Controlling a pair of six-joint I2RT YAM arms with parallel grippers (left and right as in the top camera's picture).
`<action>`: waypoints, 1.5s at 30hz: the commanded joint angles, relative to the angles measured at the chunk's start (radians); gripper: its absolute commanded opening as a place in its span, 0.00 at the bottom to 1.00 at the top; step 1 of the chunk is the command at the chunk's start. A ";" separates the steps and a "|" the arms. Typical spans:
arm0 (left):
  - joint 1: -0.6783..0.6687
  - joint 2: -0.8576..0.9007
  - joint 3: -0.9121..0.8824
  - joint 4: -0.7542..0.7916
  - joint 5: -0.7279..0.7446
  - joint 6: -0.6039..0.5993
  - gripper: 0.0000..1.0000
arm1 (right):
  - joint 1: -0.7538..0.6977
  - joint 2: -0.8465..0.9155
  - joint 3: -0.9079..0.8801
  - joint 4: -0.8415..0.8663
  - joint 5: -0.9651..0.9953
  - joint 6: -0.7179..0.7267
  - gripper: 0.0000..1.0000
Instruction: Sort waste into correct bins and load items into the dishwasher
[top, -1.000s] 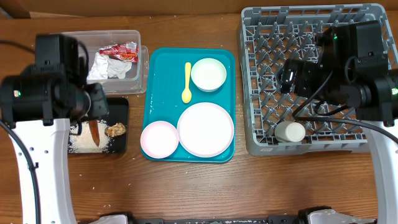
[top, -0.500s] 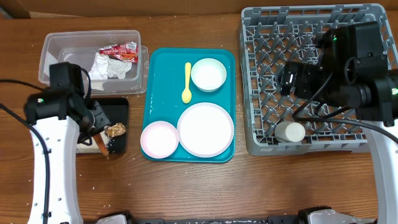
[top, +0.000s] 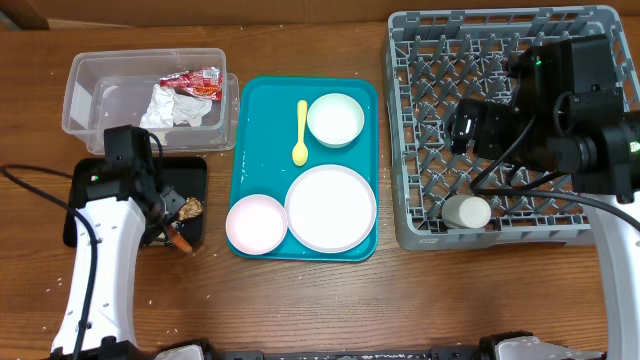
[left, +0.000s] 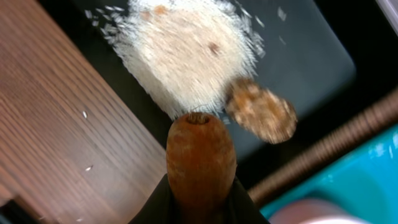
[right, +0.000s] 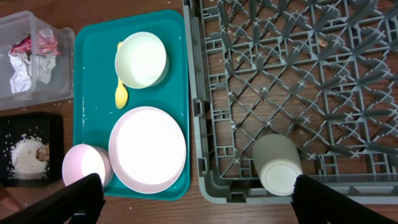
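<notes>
My left gripper (top: 168, 228) is shut on an orange-brown carrot-like food piece (left: 200, 158) and holds it over the front edge of the black tray (top: 193, 172). The tray holds a pile of rice (left: 186, 56) and a brown food lump (left: 260, 111). My right gripper (right: 199, 208) is open and empty, above the grey dishwasher rack (top: 420, 60). A white cup (top: 467, 211) lies in the rack's front part. The teal tray (top: 250, 130) carries a white bowl (top: 335, 119), a yellow spoon (top: 300, 135), a white plate (top: 331, 207) and a pink bowl (top: 256, 222).
A clear plastic bin (top: 90, 90) at the back left holds a red wrapper (top: 192, 81) and crumpled foil (top: 172, 106). A few rice grains lie on the wooden table (top: 300, 300) near the black tray.
My left arm has dropped and swung toward the front, carrying the food piece from over the rice to the tray's front right edge. The right arm has not moved.
</notes>
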 joint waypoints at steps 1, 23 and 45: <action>0.043 -0.024 -0.063 0.091 -0.085 -0.170 0.04 | 0.001 0.002 0.019 0.003 -0.002 0.000 0.99; 0.090 -0.005 -0.144 0.378 -0.090 -0.037 0.44 | 0.001 0.037 0.019 -0.011 -0.002 -0.001 0.99; -0.288 -0.008 0.247 0.060 0.519 0.753 0.60 | 0.022 0.061 0.019 0.095 -0.084 0.026 0.98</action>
